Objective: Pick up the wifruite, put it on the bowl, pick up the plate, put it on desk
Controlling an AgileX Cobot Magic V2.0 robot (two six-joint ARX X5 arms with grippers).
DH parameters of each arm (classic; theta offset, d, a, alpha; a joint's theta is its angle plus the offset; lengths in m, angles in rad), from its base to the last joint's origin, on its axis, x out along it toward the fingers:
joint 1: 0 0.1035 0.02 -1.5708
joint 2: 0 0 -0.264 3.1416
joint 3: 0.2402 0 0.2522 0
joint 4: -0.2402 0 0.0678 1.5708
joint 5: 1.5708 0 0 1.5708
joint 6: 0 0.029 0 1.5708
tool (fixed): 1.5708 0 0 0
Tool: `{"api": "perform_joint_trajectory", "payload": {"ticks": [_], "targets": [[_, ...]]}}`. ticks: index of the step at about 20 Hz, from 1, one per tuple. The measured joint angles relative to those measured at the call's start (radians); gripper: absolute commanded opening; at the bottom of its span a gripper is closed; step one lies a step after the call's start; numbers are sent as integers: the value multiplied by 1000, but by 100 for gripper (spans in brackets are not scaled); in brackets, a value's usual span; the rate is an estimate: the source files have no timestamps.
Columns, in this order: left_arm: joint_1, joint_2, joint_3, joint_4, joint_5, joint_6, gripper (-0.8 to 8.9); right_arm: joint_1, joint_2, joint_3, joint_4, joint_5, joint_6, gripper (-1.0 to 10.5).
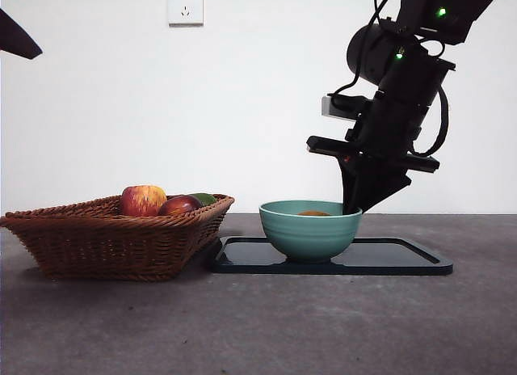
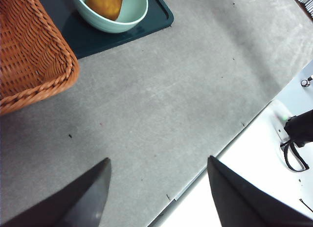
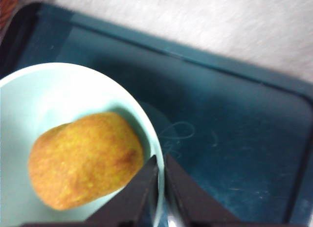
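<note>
One wifruite (image 3: 85, 158) lies inside the bowl (image 1: 311, 228); right pincer (image 3: 161, 175) pinches the bowl's rim just beside it, jaws narrow. Bowl stands on dark tray (image 1: 404, 258). Left pincer (image 2: 156, 188) wide over bare counter (image 2: 161, 104). Basket (image 1: 113, 233) of apples beyond.

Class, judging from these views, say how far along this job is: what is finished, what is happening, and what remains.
Done: the wifruite lies inside the bowl.
In hand: the right end effector is at the bowl's rim, jaws nearly together with the rim between them; the left end effector waits open.
Left: the bowl sits on the dark tray, not on the desk.
</note>
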Motion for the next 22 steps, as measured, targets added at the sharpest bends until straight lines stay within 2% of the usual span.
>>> {"api": "perform_joint_trajectory", "payload": {"ticks": [1,4,5,10,13,22], "targets": [[0,0,0,0,0,0,313,0,3,0,0,-1,-3,21],[0,0,0,0,0,0,313,0,4,6,-1,-2,-6,194],[0,0,0,0,0,0,313,0,3,13,-9,-2,-5,209],[0,0,0,0,0,0,313,0,-7,81,-104,-1,-6,218],[0,0,0,0,0,0,313,0,-74,101,-145,0,-10,218],[0,0,0,0,0,7,313,11,-515,106,-369,-55,-41,217]]}}
